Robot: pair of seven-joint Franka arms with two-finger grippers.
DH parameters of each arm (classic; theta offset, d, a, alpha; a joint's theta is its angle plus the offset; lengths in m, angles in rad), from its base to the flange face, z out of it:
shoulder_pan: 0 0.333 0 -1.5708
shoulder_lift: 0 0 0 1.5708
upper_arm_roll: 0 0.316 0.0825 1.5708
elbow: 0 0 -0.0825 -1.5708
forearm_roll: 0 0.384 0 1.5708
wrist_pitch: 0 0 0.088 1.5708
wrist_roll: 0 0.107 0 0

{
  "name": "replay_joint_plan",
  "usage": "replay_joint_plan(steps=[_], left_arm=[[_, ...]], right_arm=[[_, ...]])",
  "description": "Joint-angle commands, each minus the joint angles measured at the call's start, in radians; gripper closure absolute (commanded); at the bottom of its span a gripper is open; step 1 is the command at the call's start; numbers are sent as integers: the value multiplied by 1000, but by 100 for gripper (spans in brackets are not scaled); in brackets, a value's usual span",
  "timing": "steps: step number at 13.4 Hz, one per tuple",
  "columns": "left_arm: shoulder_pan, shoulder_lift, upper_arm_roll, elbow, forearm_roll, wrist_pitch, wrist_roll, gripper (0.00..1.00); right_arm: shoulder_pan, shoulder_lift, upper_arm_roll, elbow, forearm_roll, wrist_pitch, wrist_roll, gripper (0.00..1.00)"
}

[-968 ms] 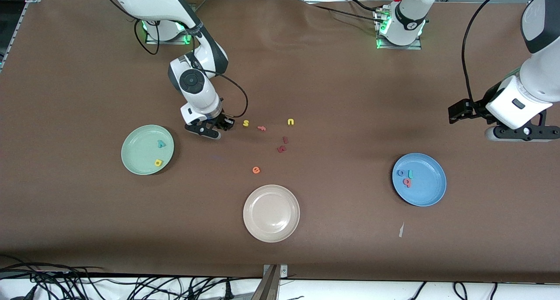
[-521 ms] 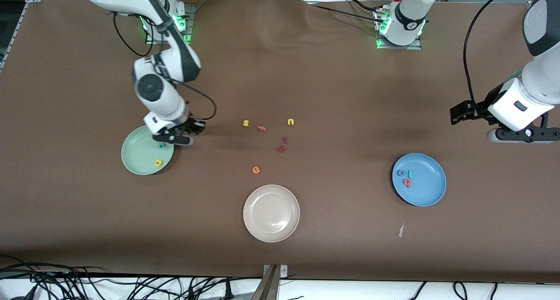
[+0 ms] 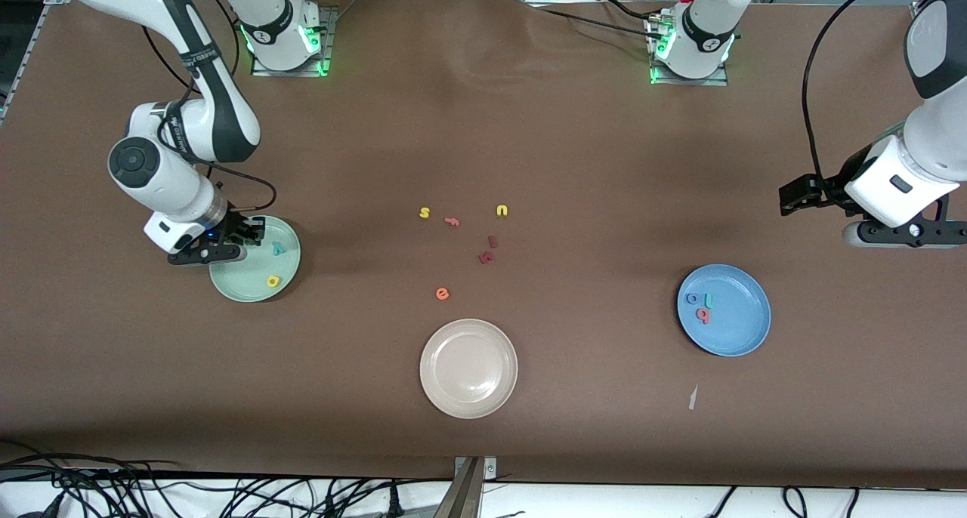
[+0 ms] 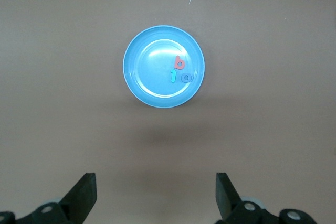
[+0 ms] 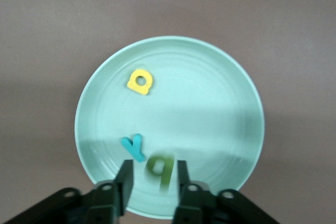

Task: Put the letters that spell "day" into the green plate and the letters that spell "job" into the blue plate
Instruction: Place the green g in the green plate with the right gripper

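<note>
The right tool point(image 5: 152, 179) is hovering over the green plate point(image 3: 234, 276), its fingers parting around the green "d" point(image 5: 160, 169), which looks to be dropping free. The yellow "a" point(image 3: 273, 281) and teal "y" point(image 3: 279, 249) are lying in that plate. In the blue plate point(image 3: 744, 337) are sitting the "j" point(image 4: 172, 76), "o" point(image 4: 186, 77) and "b" point(image 4: 179, 63). The left tool point(image 4: 155, 195) is waiting, spread wide, above bare counter point(image 3: 589, 163) near the blue plate. Both words appear all but sorted.

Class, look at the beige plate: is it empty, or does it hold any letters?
Empty. The beige plate shows only its bare surface; the closest letter, an orange "e", lies on the table outside it.
</note>
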Motion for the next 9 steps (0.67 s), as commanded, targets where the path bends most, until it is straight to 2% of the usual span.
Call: replay_joint_plan(steps=[1, 2, 3, 6, 9], left_arm=[[-2, 10, 12, 22, -26, -13, 30, 0], [14, 27, 10, 40, -34, -18, 33, 0], [23, 44, 15, 71, -50, -18, 68, 0], [35, 51, 15, 74, -57, -18, 65, 0], [32, 53, 12, 76, -57, -18, 40, 0]], right_arm=[[3, -23, -2, 29, -14, -12, -11, 12], [3, -29, -2, 36, -11, -19, -8, 0], [3, -40, -2, 42, -2, -28, -5, 0], [4, -57, 4, 98, 3, -105, -2, 0], [7, -63, 9, 265, 5, -325, 8, 0]])
